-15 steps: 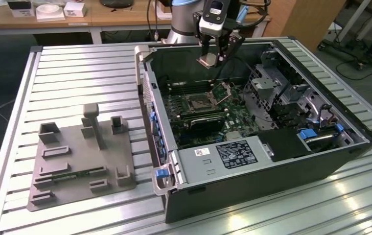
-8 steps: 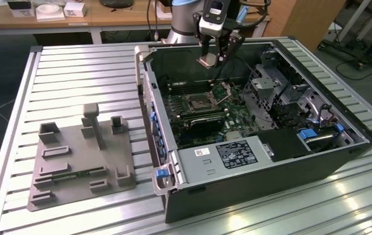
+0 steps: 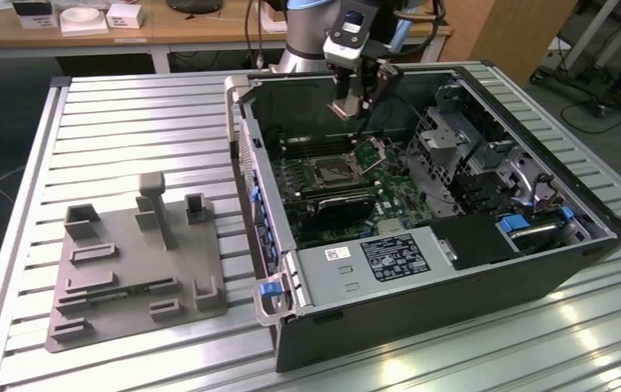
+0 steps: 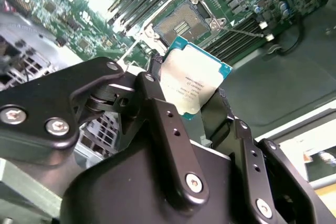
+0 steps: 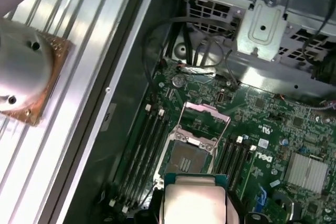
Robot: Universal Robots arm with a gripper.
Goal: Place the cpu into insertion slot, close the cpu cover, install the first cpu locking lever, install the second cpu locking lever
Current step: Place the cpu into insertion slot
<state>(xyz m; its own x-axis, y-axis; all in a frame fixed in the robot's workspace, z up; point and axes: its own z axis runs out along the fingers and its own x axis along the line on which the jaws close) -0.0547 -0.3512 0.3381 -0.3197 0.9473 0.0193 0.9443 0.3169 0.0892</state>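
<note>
One room: wooden bench [image 3: 180, 28] along the back carrying small white boxes; wheeled stands at the exterior view's right.
tabletop [image 3: 125, 122]: slatted aluminium, ribs running side to side in the exterior view.
computer case [image 3: 441, 302]: black, open side turned up, on the tabletop's half toward the exterior view's right.
grey fixture [image 3: 125, 269]: flat moulded plate with upright posts, near the tabletop's edge at the exterior view's left.
motherboard [image 3: 398, 196]: green, lying on the case floor; long dark memory slots [image 5: 152, 150] plain in the first wrist view.
round metal block [image 5: 23, 72]: on a copper-coloured plate, resting on the slats outside the case wall, in the first wrist view.
gripper [image 3: 346, 106]: black fingers [image 4: 157, 114] clamped on the cpu [image 4: 193, 80], hanging over the case's far side.
cpu cover [image 5: 202, 107]: swung up on its hinge, standing at the socket's edge.
insertion slot [image 5: 186, 158]: bare, dark contact field uncovered.
cpu: in the air, apart from the insertion slot; printed silver top toward the second wrist view, plain pale face [image 5: 194, 198] in the first wrist view.
</note>
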